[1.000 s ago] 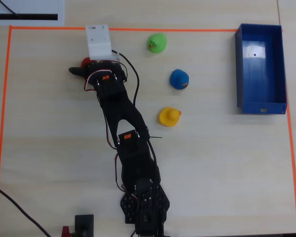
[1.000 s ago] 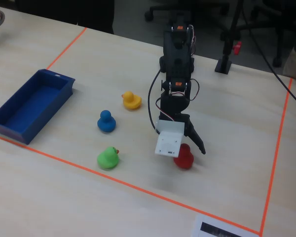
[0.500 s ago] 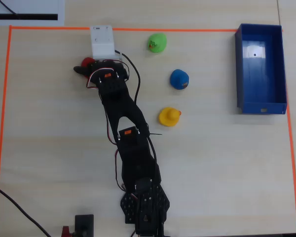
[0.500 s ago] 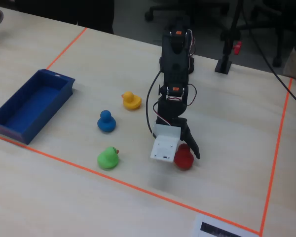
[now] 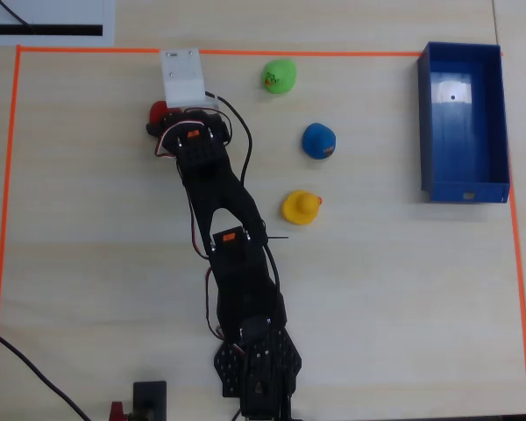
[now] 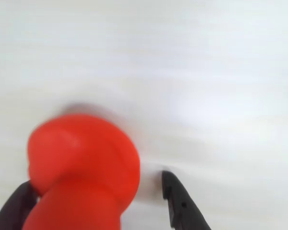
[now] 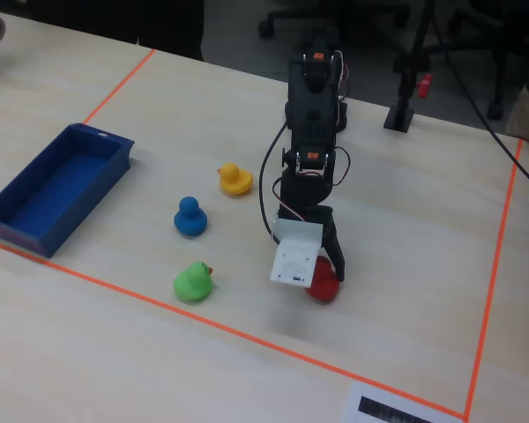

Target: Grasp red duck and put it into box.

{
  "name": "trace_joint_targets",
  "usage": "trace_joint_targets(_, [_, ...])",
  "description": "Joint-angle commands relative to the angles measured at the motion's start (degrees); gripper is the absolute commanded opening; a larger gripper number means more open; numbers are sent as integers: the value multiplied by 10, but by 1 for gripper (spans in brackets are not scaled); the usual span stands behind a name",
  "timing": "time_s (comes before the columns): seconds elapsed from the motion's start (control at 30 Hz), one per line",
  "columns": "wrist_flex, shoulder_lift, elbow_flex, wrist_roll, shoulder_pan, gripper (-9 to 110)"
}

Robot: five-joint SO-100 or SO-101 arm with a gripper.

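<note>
Overhead, wrist and fixed views of a single arm (image 5: 228,254) reaching across a pale wood-grain surface (image 5: 96,263) bounded by orange tape (image 5: 4,219).

The gripper (image 6: 98,201) stands over the red duck (image 6: 84,167), its two dark fingers (image 6: 182,206) set either side of the toy. In the wrist view the left finger lies against the duck and the right one stands a little apart, so the jaws are parted and not clamped. The duck rests on the surface near the far tape line in the overhead view (image 5: 158,112), half hidden under the white camera housing (image 5: 184,77); in the fixed view it shows as a red patch (image 7: 323,284) below that housing.

Three other ducks lie to the right of the arm in the overhead view, well clear of the gripper: a green duck (image 5: 280,76) near the far tape, a blue duck (image 5: 318,140) below it, and a yellow duck (image 5: 300,207) nearest the arm's middle link. All three sit between the red duck and the box (image 5: 500,114), which is a deep-blue tray at the right edge of the taped field, its long side along the right tape line.

Open surface lies left of the arm up to the left tape, and between the yellow duck and the near edge.
</note>
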Motion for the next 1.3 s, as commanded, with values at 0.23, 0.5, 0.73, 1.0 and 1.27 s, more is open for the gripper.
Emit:
trace_joint_targets(0.23, [19, 21, -8, -36, 24, 17])
trace_joint_targets(0.5, [-21, 13, -11, -23, 26, 26])
trace_joint_targets(0.73, [-64, -4, -33, 2, 31, 36])
trace_joint_targets(1.0, [-69, -33, -64, -10, 36, 37])
trace_joint_targets(1.27, [-31, -47, -78, -118, 37, 13])
